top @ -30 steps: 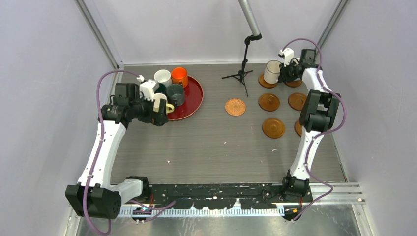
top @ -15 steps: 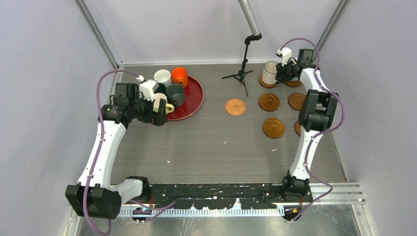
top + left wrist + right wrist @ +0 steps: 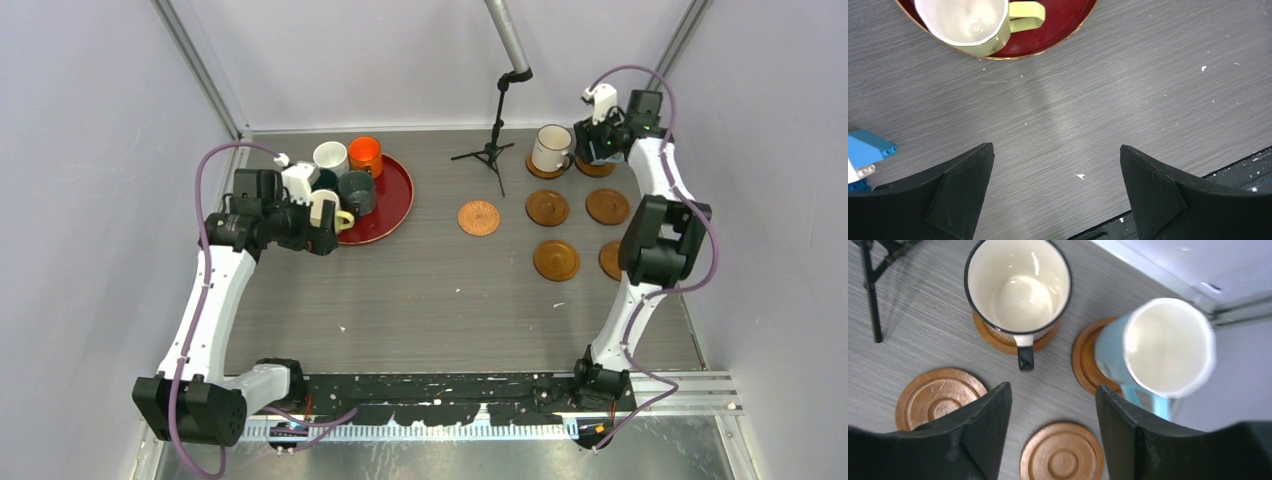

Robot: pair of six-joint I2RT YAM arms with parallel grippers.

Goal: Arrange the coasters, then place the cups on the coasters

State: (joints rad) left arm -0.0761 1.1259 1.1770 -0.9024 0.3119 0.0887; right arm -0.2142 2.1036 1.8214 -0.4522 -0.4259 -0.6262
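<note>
Jaws on the right gripper [image 3: 1053,390] are spread apart with nothing between them, hanging just short of the cream cup [image 3: 1018,290]. That one sits on its coaster [image 3: 993,337], handle pointing back at the gap. Off to the right, the light blue cup [image 3: 1168,345] is on the neighbouring coaster [image 3: 1083,360]. Over on the left gripper [image 3: 1055,147] the jaws are wide apart too, above bare table [image 3: 1098,100], with the pale yellow cup [image 3: 965,20] up ahead on the red tray [image 3: 1063,25], clear of both fingers.
</note>
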